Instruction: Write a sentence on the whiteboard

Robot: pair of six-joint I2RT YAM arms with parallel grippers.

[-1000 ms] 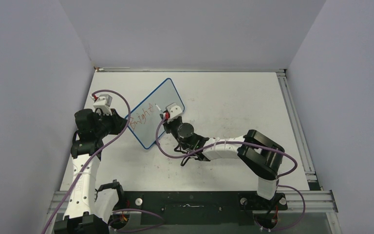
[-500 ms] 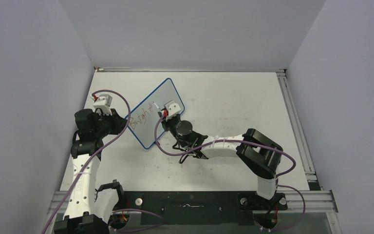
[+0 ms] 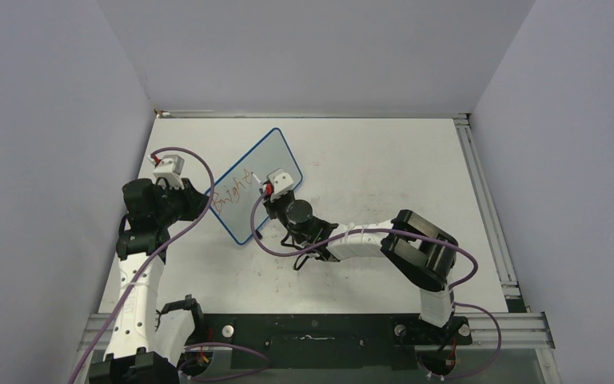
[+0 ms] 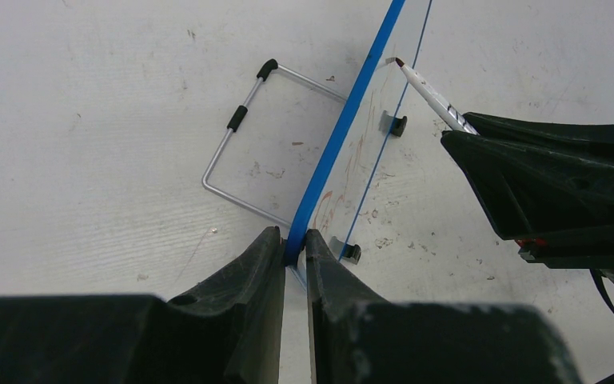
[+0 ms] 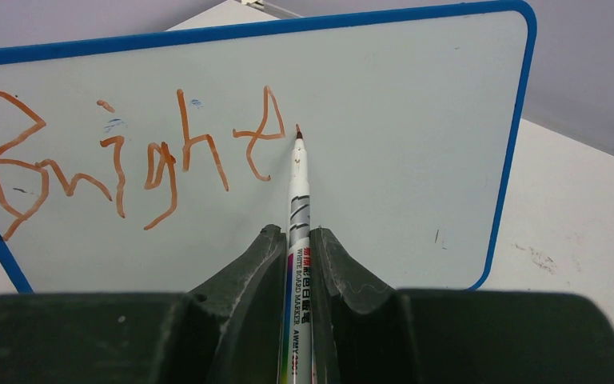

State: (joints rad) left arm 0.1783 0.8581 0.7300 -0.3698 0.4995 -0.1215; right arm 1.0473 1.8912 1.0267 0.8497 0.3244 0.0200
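Observation:
The whiteboard (image 3: 270, 157), white with a thin blue frame, stands tilted on the tabletop left of centre. My left gripper (image 3: 205, 200) is shut on its blue edge (image 4: 344, 136), the jaws pinching the frame's corner (image 4: 294, 240). The sentence (image 5: 120, 160) reads "Bright" in one line of red marker, also seen from above (image 3: 233, 192). In front of the board's face, my right gripper (image 5: 297, 232) is shut on a white marker (image 5: 298, 192). Its tip lies close against the board, just right of the last letter. From the left wrist, the marker (image 4: 432, 96) points at the board's face.
A bent wire stand (image 4: 217, 152) props the board from behind. Small black feet (image 4: 352, 253) hold its lower edge. Faint red smudges (image 3: 352, 200) mark the tabletop. Metal rails (image 3: 480, 200) run along the right edge; grey walls enclose the sides and back.
My right gripper has shifted slightly left along the board with the marker. The left gripper and the board have stayed put.

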